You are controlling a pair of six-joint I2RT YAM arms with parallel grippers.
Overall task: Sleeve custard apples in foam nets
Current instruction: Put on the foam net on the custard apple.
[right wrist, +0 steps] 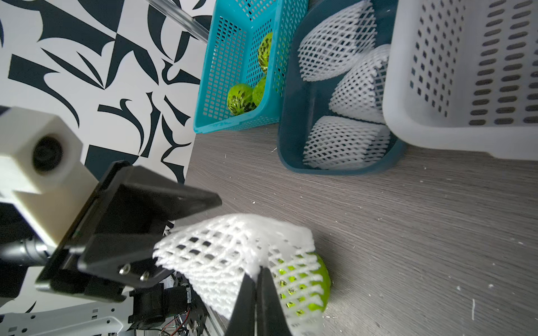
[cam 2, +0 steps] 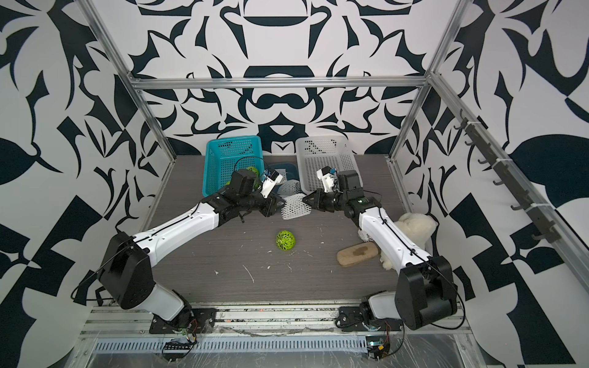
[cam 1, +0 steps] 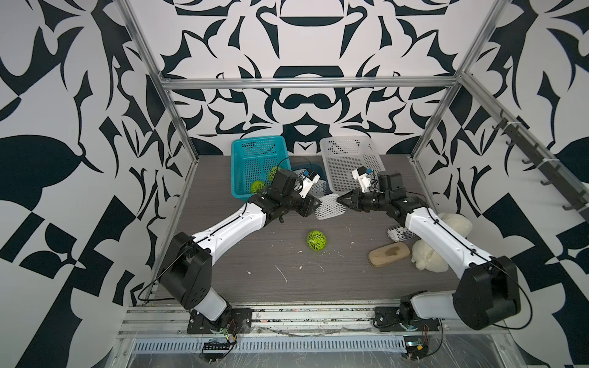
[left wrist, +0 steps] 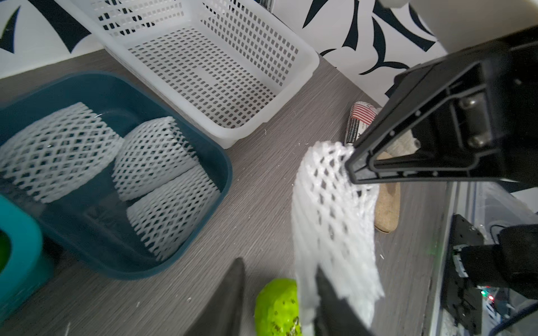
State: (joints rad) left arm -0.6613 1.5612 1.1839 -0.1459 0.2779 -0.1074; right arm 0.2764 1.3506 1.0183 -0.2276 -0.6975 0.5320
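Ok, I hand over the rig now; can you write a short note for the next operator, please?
Right gripper: jaws shut on the edge of one foam net, held above the table.
Left gripper: jaws open at that net, not clamping it.
Three nets lie in the dark blue tub.
One custard apple sits bare on the table; three more apples are in the teal basket.
Done: no fruit sleeved. To do: all four.

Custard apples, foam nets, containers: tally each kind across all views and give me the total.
Custard apples: 4 (1 on the table, 3 in the turquoise basket)
Foam nets: 4 (3 in the dark blue bin, 1 pinched in the right end effector)
Containers: 3 (turquoise basket, dark blue bin, white basket)
Total: 11
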